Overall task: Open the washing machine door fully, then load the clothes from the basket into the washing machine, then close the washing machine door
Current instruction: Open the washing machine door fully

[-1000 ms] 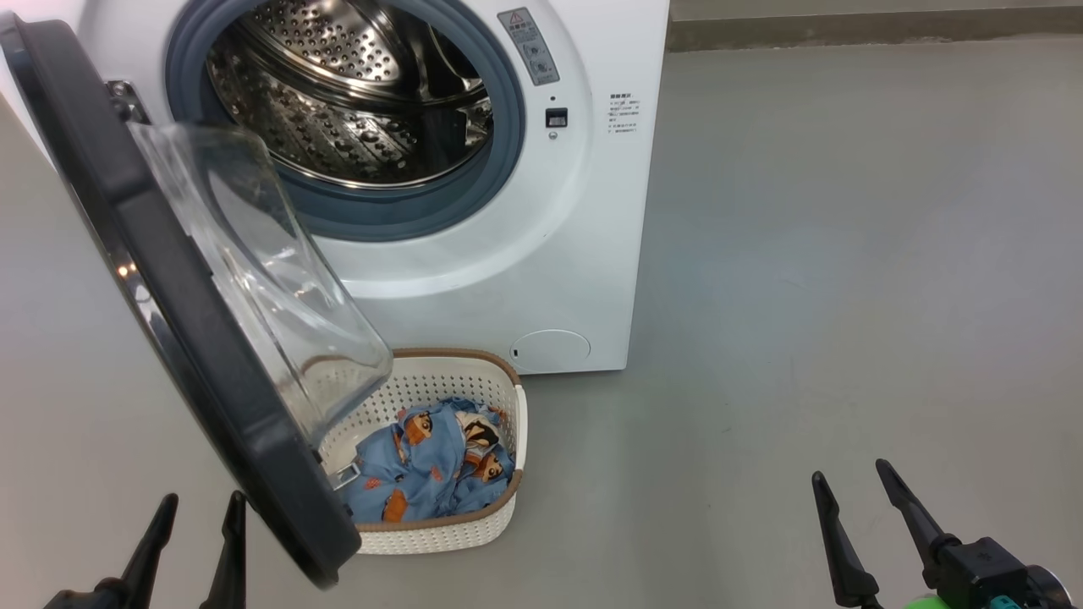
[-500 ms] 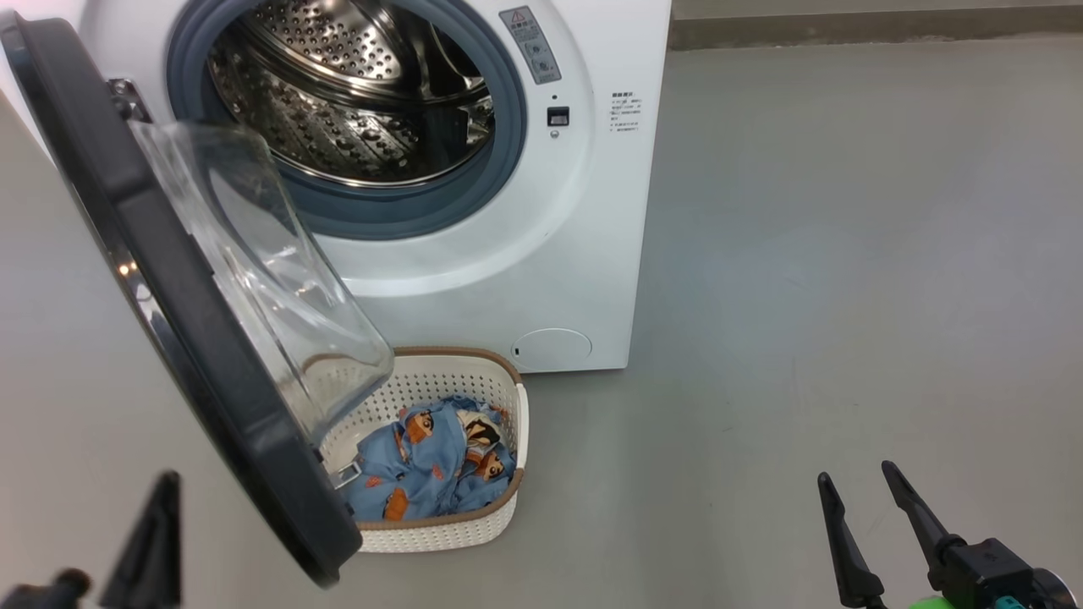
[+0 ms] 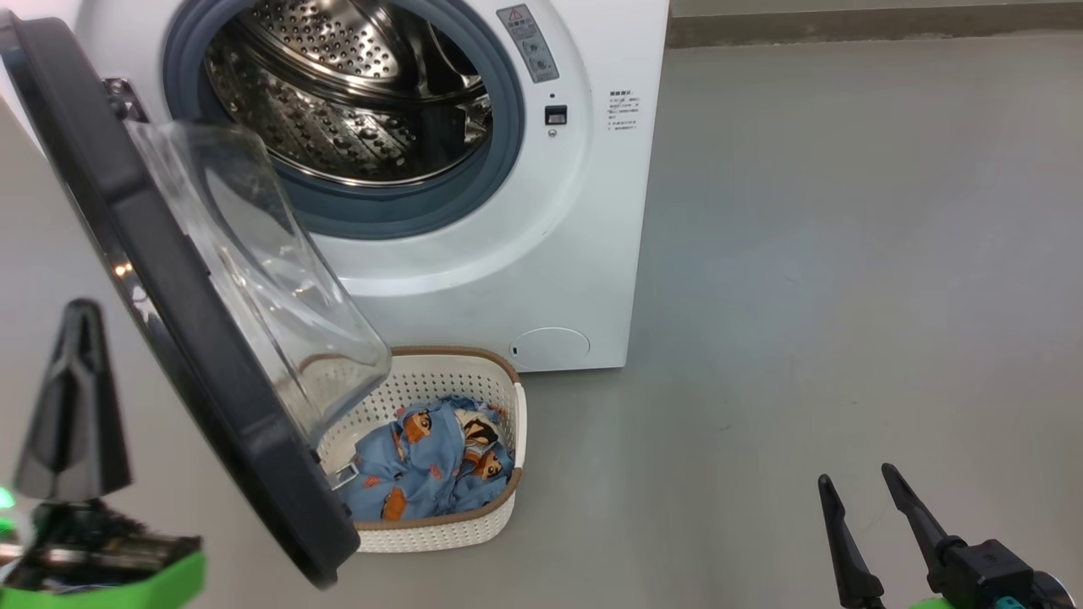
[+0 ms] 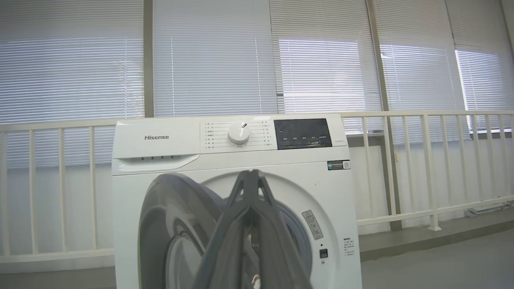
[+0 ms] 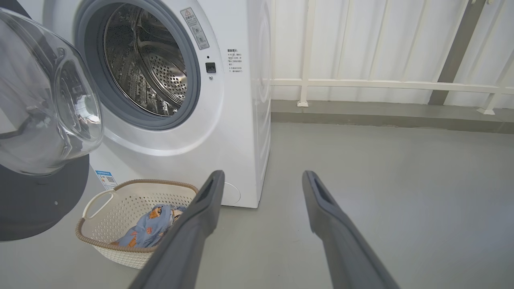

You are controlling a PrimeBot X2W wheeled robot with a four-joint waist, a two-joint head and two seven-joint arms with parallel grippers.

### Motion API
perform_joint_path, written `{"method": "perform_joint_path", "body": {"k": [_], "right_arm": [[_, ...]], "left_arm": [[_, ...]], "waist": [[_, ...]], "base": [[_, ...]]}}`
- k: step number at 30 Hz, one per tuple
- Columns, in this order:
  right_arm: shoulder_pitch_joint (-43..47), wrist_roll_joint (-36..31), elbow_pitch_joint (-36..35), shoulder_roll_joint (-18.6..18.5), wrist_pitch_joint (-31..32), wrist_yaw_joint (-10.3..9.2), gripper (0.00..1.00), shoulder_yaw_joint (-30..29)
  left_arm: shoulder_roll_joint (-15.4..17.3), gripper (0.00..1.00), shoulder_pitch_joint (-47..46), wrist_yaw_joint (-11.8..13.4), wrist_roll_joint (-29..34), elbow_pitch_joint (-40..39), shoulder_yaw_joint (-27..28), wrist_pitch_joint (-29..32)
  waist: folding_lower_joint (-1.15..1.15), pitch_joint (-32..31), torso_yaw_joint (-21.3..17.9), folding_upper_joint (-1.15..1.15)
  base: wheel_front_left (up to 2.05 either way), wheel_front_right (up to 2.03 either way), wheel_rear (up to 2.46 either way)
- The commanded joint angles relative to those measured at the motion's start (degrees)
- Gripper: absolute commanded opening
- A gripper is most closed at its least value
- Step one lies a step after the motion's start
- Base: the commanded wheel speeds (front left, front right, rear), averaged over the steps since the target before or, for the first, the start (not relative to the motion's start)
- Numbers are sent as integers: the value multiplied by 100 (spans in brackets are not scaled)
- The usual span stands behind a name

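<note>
Washing machine (image 3: 584, 254): white front-loader, steel drum (image 3: 338, 93) in view.
Brand: "Hisense" lettering (image 4: 156, 137) on the top panel, left of the dial (image 4: 239, 133).
Other writing: warning sticker (image 3: 527, 44) with a red triangle beside the seal (image 3: 510, 127); its small print is too fine to read.
Door (image 3: 169, 279): swung open at the left; its glass bowl overlaps the basket in the head view.
Basket (image 3: 440, 533): on the floor (image 3: 804, 254) before the machine, holding the clothes (image 3: 423, 474).
Left gripper (image 3: 78, 313): fingers together, empty, raised left of the door.
Right gripper (image 3: 853, 474): fingers apart, empty, over the floor.
</note>
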Motion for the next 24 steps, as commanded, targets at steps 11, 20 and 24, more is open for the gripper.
{"method": "perform_joint_path", "body": {"k": [11,20,24], "right_arm": [[-129,30,-95,-50,-28,35,100,188],[-156,6,-95,-50,-28,35,100,217],[-142,23,-102,-50,-28,35,100,178]], "left_arm": [[512,0,-151,-17,-70,-576,-1789,-22],[606,0,82,-17,-226,121,-2796,-22],[672,0,150,-17,-284,406,-3001,-22]], "waist": [[0,35,-21,0],[0,79,-21,0],[0,98,15,0]], "base": [[0,0,0],[0,0,0],[0,0,0]]}}
